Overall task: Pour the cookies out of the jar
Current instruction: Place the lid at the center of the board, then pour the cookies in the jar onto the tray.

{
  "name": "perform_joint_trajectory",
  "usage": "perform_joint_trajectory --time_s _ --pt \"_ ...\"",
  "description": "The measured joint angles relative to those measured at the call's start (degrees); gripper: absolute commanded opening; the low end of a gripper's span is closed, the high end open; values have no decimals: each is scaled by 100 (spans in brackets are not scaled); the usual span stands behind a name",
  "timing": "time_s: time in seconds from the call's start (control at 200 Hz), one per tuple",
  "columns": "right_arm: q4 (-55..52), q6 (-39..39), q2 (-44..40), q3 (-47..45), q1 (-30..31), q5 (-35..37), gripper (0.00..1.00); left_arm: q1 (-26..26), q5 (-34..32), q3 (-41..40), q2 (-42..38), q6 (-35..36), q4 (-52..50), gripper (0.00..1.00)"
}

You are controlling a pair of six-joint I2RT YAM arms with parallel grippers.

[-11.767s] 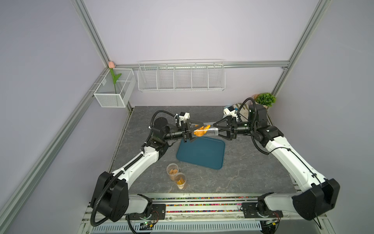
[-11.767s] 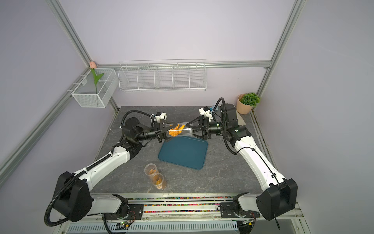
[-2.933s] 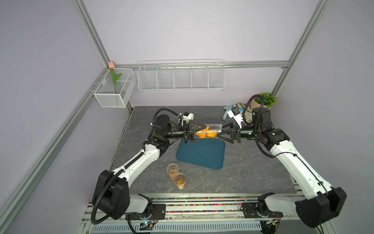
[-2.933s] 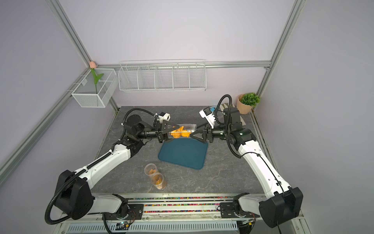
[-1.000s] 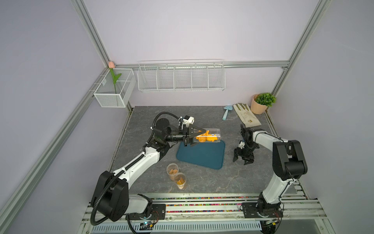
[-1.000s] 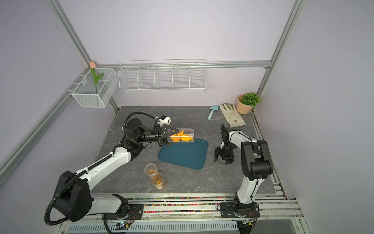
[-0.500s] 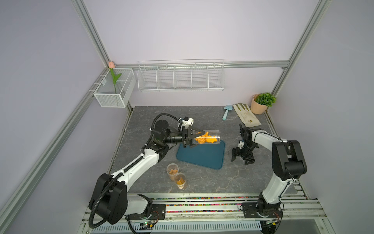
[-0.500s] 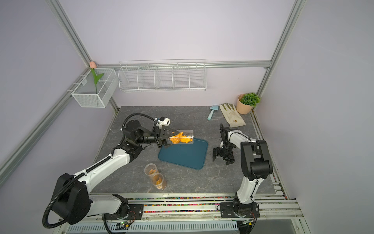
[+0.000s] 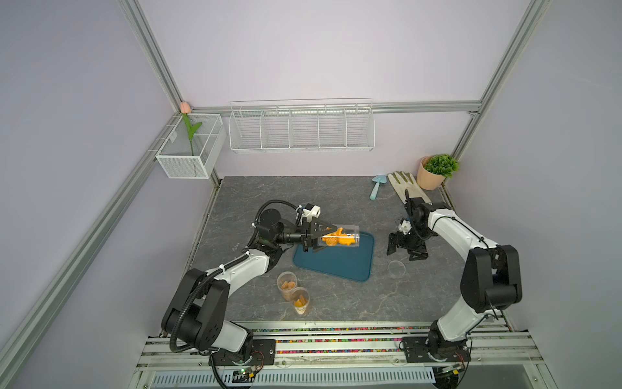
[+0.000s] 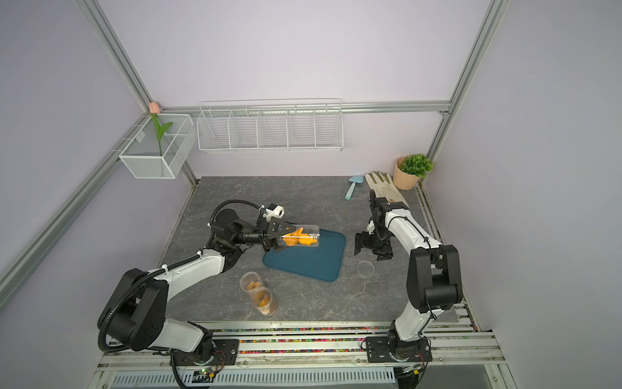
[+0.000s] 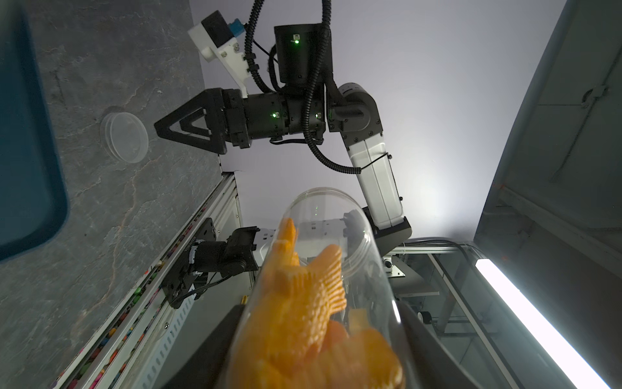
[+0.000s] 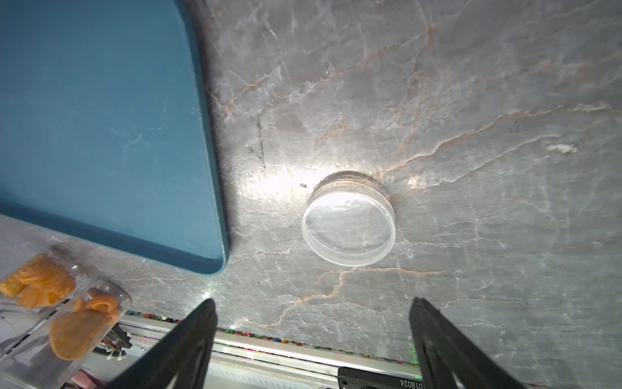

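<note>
**Over the tray: jar uncapped, cookies not yet poured**

Between the part-open jaws of the left gripper [image 9: 323,237] the jar [image 9: 350,234] is clamped near its base. It is held roughly level above the far edge of the tray [image 9: 336,267], with its mouth turned toward the right arm. All the cookies [image 9: 336,239] are seen inside, bunched toward the gripped end; none lie on the tray. The right gripper [image 12: 313,299] is held just above the table [image 12: 471,101], its jaws spread wide with nothing between them. The lid [image 12: 348,229] lies flat on the table below it, just beside the tray's right edge.

A second ago those jaws were narrower and down at the same spot, so the lid has only now been let go. About three seconds back the right gripper was at the jar's mouth, with both arms meeting over the tray; now they are well apart. With the cap off, the opening step is judged done and only the tipping remains. In the left wrist view the mouth appears unobstructed, though the clear rim is hard to read. The jar has been lowered several centimetres in the last second. Two other jars [image 9: 293,292] near the front edge stand as before.
</note>
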Motion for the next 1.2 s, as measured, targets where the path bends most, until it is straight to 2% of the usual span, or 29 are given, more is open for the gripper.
perform_joint_trajectory --time_s 0.135,0.305,0.78,1.2 --pt "-162 -39 -9 192 0 -52 92 190 133 -219 367 -332 767 62" --pt "-293 -87 -9 286 -2 -127 92 306 199 -289 601 -378 1058 60" --pt "-470 -190 -428 389 -11 -444 92 308 260 -400 1261 776 256 60" --pt "-466 -173 -448 424 -11 -669 93 323 260 -400 2041 960 280 60"
